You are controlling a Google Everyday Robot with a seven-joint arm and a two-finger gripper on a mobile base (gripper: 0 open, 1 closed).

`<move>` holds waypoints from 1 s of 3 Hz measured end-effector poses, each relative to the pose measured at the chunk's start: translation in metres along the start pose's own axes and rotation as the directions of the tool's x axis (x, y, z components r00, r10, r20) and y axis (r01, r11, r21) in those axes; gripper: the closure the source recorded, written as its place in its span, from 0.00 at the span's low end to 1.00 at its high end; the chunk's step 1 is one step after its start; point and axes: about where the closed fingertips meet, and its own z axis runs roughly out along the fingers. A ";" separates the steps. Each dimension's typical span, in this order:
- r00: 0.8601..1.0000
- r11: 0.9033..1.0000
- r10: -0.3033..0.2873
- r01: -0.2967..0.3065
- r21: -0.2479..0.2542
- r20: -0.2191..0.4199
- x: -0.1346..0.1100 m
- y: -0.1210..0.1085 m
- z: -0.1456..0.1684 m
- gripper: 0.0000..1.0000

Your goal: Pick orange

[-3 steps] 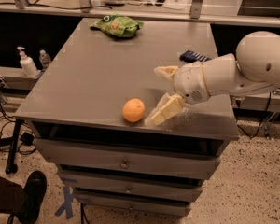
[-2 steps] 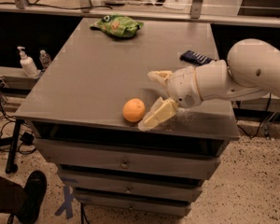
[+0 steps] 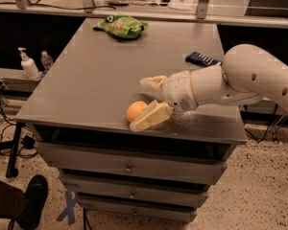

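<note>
Near the front edge of the grey metal drawer cabinet (image 3: 86, 85) sits the small round yellow-orange fruit, the orange (image 3: 134, 110), resting on the cabinet's top a little right of centre. I have the cream two-finger gripper (image 3: 138, 104) low over that same front part of the cabinet, reaching in from its right side. The jaws are spread wide and hold nothing. One finger lies along the cabinet's front edge on the near side of the orange, touching it or just beside it, and the other stands on the far side, clear of the fruit. I judge that this straddle is what the pick needs: the fruit is between the pads, so closing should trap it rather than push it. My worry is rolling, since a smooth round fruit this near the cabinet's front edge could slip off if one pad meets it first. The crumpled green snack bag (image 3: 120, 25) at the cabinet's back edge and the dark flat object (image 3: 202, 59) by its right edge are well out of the way.
</note>
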 end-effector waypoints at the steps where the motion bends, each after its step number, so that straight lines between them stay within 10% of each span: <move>1: 1.000 1.000 0.019 -0.019 0.002 0.006 0.004 0.003 0.002 0.39; 3: 0.999 0.999 0.043 -0.043 0.016 0.009 0.008 0.004 0.000 0.85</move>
